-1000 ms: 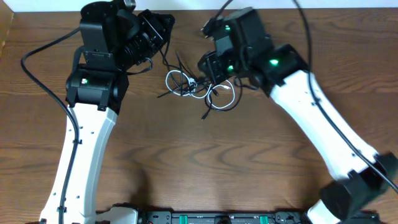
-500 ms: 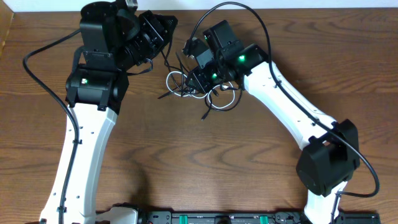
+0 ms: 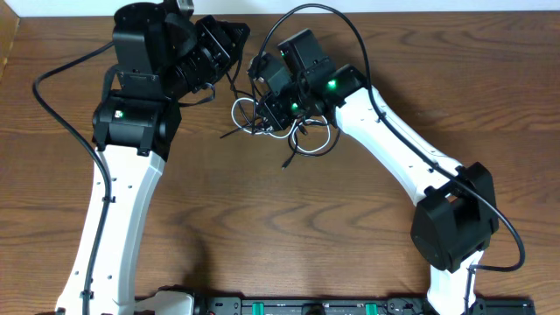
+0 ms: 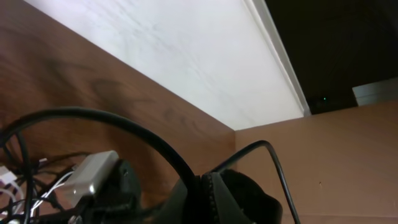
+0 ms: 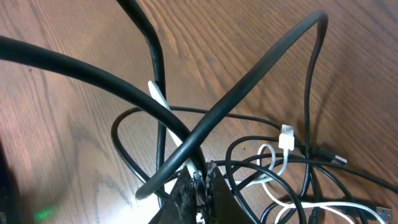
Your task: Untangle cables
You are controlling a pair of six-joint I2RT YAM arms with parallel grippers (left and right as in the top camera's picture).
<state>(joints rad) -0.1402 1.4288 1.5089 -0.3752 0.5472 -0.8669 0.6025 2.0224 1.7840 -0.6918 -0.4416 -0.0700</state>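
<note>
The cables (image 3: 293, 133) lie knotted on the brown table, several thin black cords looped with a white cord (image 5: 273, 158). My right gripper (image 3: 267, 112) is well above the left side of the knot. In the right wrist view its jaws (image 5: 200, 182) are shut on the white cord, with black cords crossing just above them. My left gripper (image 3: 238, 35) is raised at the back of the table. Its jaws (image 4: 208, 194) are shut on a black cable (image 4: 112, 118) that arcs down toward the tangle (image 4: 18, 186).
The table's back edge meets a white wall (image 4: 186, 62) close behind the left gripper. A thick black lead (image 3: 324, 10) arches over the right arm. A dark rail (image 3: 306, 306) runs along the table's front edge.
The right arm has swung left and down to well above the tangle, and its jaws have gone from partly open to shut. The left arm has not moved.
</note>
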